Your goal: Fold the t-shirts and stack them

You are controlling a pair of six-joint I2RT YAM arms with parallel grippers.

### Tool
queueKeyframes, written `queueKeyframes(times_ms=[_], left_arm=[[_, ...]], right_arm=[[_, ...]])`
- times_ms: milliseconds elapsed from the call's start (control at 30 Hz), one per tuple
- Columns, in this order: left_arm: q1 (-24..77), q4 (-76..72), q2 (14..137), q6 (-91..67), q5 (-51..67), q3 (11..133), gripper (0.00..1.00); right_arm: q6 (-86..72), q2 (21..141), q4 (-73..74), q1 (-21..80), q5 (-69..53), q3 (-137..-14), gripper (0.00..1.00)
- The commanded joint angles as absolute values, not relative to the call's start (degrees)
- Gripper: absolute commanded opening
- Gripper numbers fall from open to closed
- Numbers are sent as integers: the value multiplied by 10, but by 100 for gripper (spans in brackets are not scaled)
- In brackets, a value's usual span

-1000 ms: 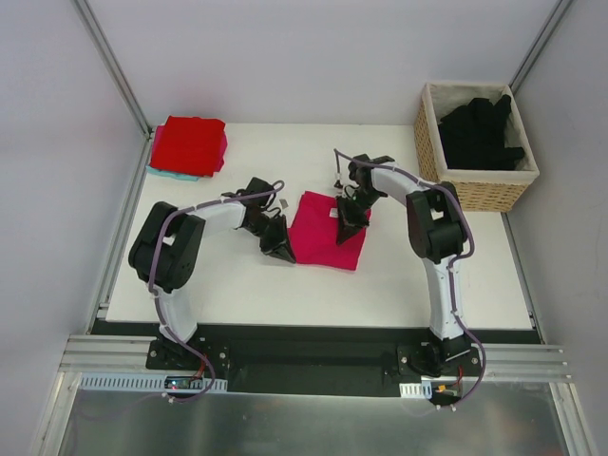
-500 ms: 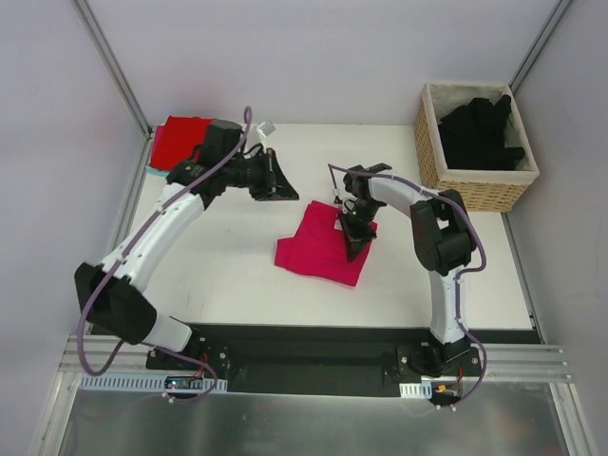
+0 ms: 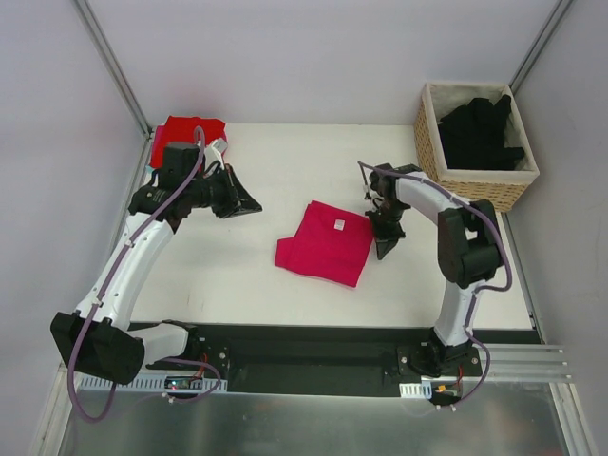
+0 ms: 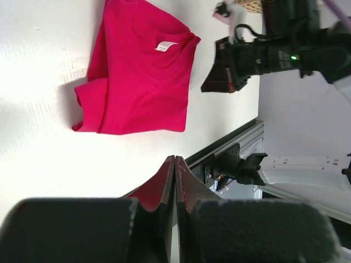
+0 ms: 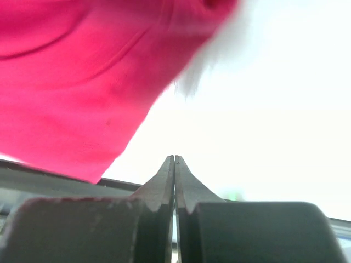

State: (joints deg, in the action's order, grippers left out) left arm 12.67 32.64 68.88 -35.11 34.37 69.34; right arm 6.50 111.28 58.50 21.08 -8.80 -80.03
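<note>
A folded magenta-pink t-shirt (image 3: 324, 243) with a small white label lies mid-table; it also shows in the left wrist view (image 4: 137, 76) and right wrist view (image 5: 82, 71). A folded red t-shirt (image 3: 182, 133) sits at the far left corner, partly hidden by my left arm. Black t-shirts (image 3: 480, 133) fill the basket. My left gripper (image 3: 249, 203) hovers left of the pink shirt, shut and empty (image 4: 175, 160). Just off the shirt's right edge my right gripper (image 3: 385, 249) is shut with nothing in it (image 5: 174, 159).
A woven wicker basket (image 3: 521, 177) stands at the back right corner. A teal cloth peeks from under the red shirt; it is mostly hidden by my left arm. Grey walls enclose the white table (image 3: 237, 285), with a black rail along the near edge.
The left arm swung from the pink shirt up toward the far left. The right gripper slid off the shirt to its right edge. The pink shirt still lies folded, shifted slightly forward.
</note>
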Motion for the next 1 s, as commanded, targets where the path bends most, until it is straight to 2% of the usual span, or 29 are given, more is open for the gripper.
queueKeyframes(times_ms=[0,67,233,500,667,967], left_arm=[[125,325,663,-358,361,684,0],[125,326,661,-354,360,683,0],[125,325,668,-345,366,684,0],[125,325,664,-333,372,650,0],[125,325,656,-331,381,632,0],[125,330,651,-335,377,641,0]], right_arm=[[34,993,588,216,-41,-851,1],[19,969,581,216,-50,-863,1],[-24,940,552,222,-234,-825,1],[-83,922,462,313,-245,-680,1],[-89,954,446,342,-231,-676,1],[-71,1047,460,359,-219,-742,1]])
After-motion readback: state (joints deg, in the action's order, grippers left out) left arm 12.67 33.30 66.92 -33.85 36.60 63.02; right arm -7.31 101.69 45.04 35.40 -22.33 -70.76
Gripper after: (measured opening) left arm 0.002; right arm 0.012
